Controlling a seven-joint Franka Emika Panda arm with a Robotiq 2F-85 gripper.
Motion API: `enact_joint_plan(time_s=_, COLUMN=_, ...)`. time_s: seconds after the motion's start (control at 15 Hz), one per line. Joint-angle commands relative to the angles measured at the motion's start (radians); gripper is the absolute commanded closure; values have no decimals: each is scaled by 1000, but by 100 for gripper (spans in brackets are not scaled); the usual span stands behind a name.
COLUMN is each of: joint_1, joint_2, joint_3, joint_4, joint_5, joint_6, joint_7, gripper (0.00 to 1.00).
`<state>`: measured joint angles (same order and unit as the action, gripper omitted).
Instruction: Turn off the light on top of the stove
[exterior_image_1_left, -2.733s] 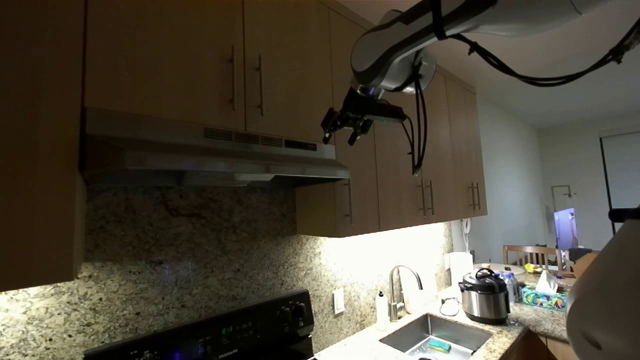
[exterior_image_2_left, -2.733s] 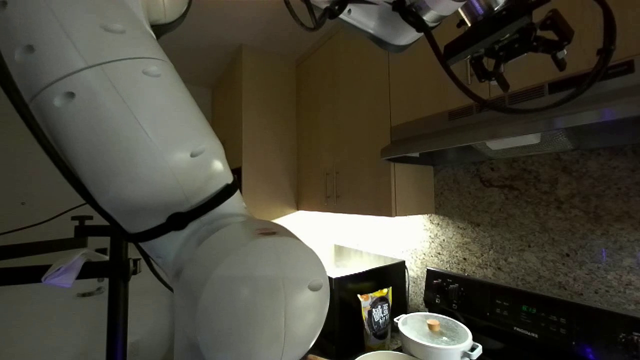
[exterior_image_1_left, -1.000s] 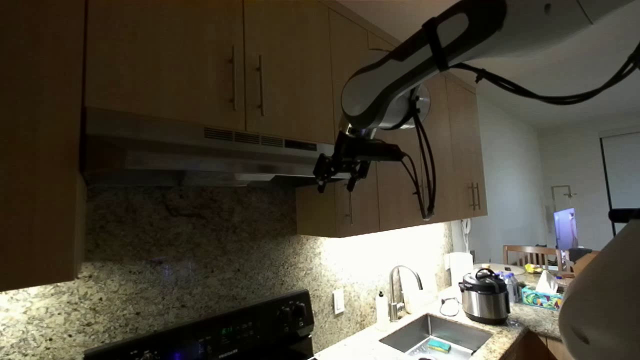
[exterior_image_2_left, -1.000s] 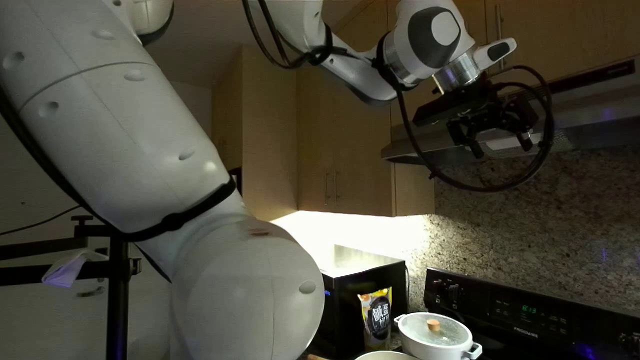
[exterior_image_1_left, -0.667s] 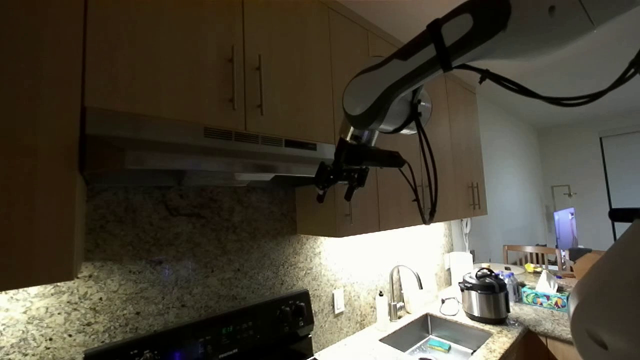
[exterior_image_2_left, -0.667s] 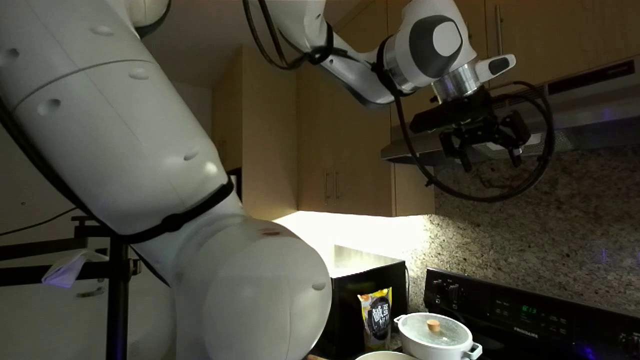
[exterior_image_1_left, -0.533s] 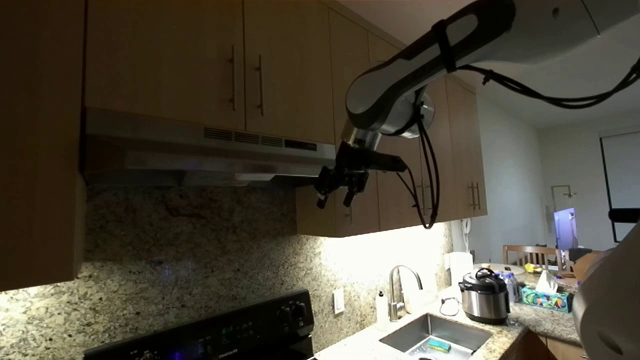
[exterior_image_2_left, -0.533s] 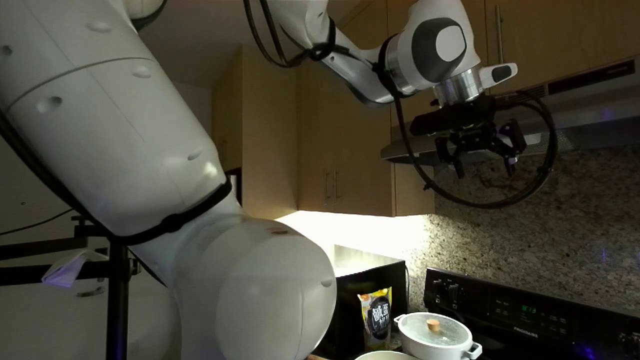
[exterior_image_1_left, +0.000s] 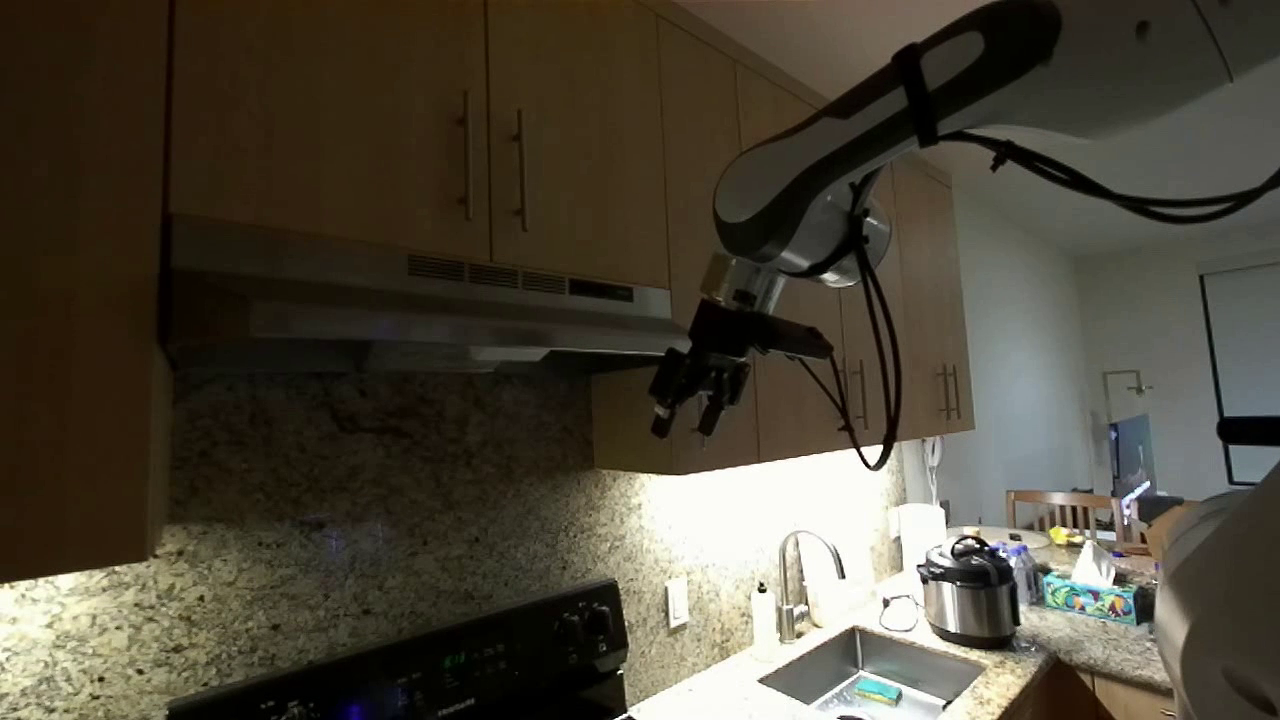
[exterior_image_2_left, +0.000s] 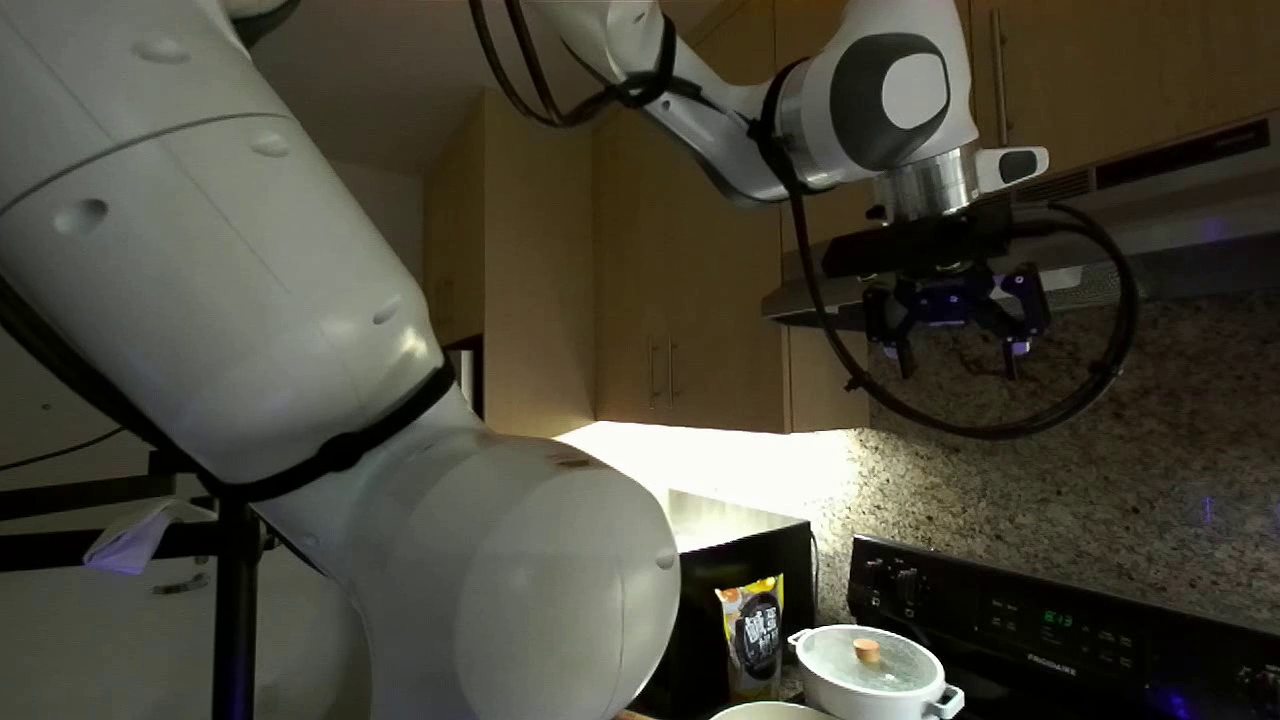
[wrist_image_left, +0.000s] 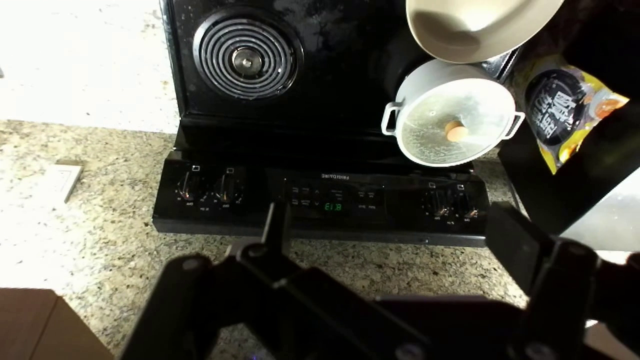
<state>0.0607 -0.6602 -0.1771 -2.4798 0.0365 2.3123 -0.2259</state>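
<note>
The light (exterior_image_1_left: 508, 354), a small pale lamp panel, sits on the underside of the silver-grey range hood (exterior_image_1_left: 350, 318), below the wooden cabinets (exterior_image_1_left: 580, 130) and above the stove (wrist_image_left: 340, 90); whether it is lit is hard to tell, though the granite backsplash (exterior_image_1_left: 400, 470) directly beneath looks dim. In an exterior view the pincer (exterior_image_2_left: 957, 365) hides part of that lamp. The pincer is released, its two fingers (wrist_image_left: 280, 225) spread well apart and pointing downward in both exterior views, the tips appearing lower than the hood's bottom edge; the depth between pincer and hood cannot be judged. The wrist view looks down, the fingers coming in from the bottom, on the stove's black control panel (wrist_image_left: 320, 177), with its dials (wrist_image_left: 226, 187) and a green clock (wrist_image_left: 333, 206) reading 8:13. On the stove a coil burner (wrist_image_left: 247, 62) shows at one side; toward the other stands a white pot (wrist_image_left: 425, 82) with a glass lid (wrist_image_left: 432, 120) and a wooden knob (wrist_image_left: 456, 131), a beige pan (wrist_image_left: 480, 30) just beside it. Near the pot, a yellow-and-black snack bag (wrist_image_left: 565, 112) stands upright in front of a black box-shaped appliance (exterior_image_2_left: 700, 595). To one side of the stove, the counter (exterior_image_1_left: 715, 692) carries a steel sink (exterior_image_1_left: 915, 660) with a sponge (exterior_image_1_left: 878, 691) in it, a curved faucet (exterior_image_1_left: 787, 590), a soap bottle (exterior_image_1_left: 765, 622), a stainless pressure cooker (exterior_image_1_left: 968, 595) and, farther along, a colourful tissue box (exterior_image_1_left: 1090, 598). A white wall switch (exterior_image_1_left: 678, 602) is set in the backsplash near the sink.
</note>
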Motion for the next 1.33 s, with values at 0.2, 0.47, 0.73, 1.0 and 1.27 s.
enact_joint_plan(time_s=0.2, joint_1=-13, joint_2=2, joint_3=12, joint_4=2, joint_5=12, joint_6=-3, joint_7=-9, gripper=0)
enact_joint_plan(time_s=0.47, joint_1=-13, joint_2=2, joint_3=12, joint_4=2, joint_5=12, joint_6=-3, joint_7=-9, gripper=0)
enact_joint_plan(time_s=0.73, joint_1=0, joint_2=27, joint_3=-4, joint_4=-3, joint_5=40, joint_6=18, joint_7=-20, gripper=0)
enact_joint_plan(time_s=1.0, joint_1=-37, joint_2=81, joint_3=24, joint_4=13, joint_5=-3, joint_6=-34, joint_7=15, gripper=0)
enact_joint_plan(time_s=1.27, joint_1=-35, joint_2=136, joint_3=28, joint_4=31, joint_5=25, joint_6=-183, joint_7=20, gripper=0)
